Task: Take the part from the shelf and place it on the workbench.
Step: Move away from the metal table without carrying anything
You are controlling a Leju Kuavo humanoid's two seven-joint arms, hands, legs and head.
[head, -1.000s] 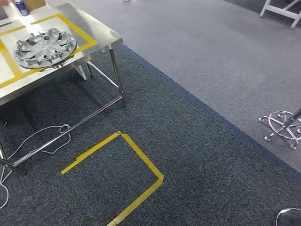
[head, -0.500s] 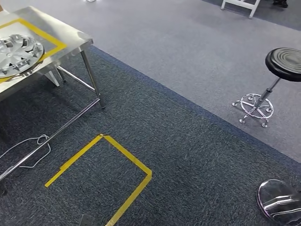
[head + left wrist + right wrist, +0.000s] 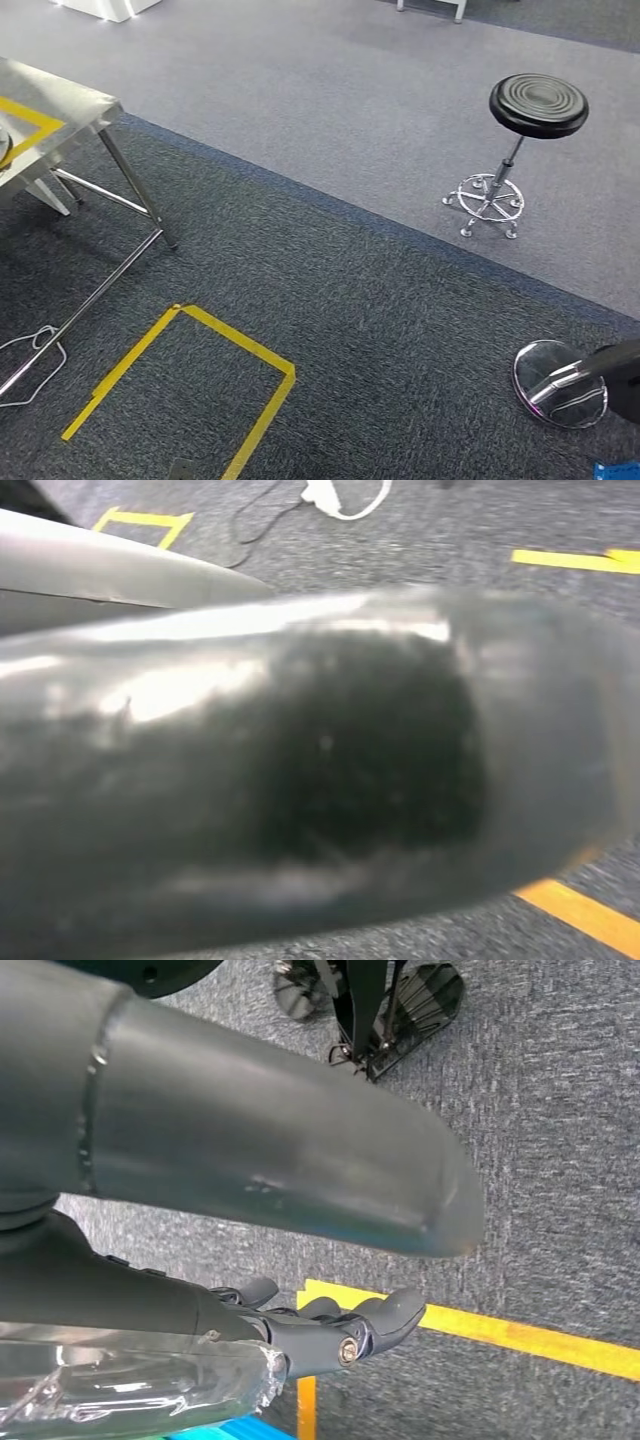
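Note:
The steel workbench with yellow tape on its top stands at the far left of the head view, cut off by the frame edge. In the right wrist view my right hand hangs above the carpet. Its dark fingers lie straight under the thick grey thumb, with nothing between them. In the left wrist view my left hand is a blurred grey bulk close to the lens, and its fingers cannot be made out.
A yellow tape rectangle marks the dark carpet ahead. A white cable lies under the bench. A black stool stands on the lighter carpet at the right. A second stool's chrome base is at the lower right.
The camera has swung to the right. The bench and the silver hubcap on it slid off to the left, and the black stool and the chrome base came further into view.

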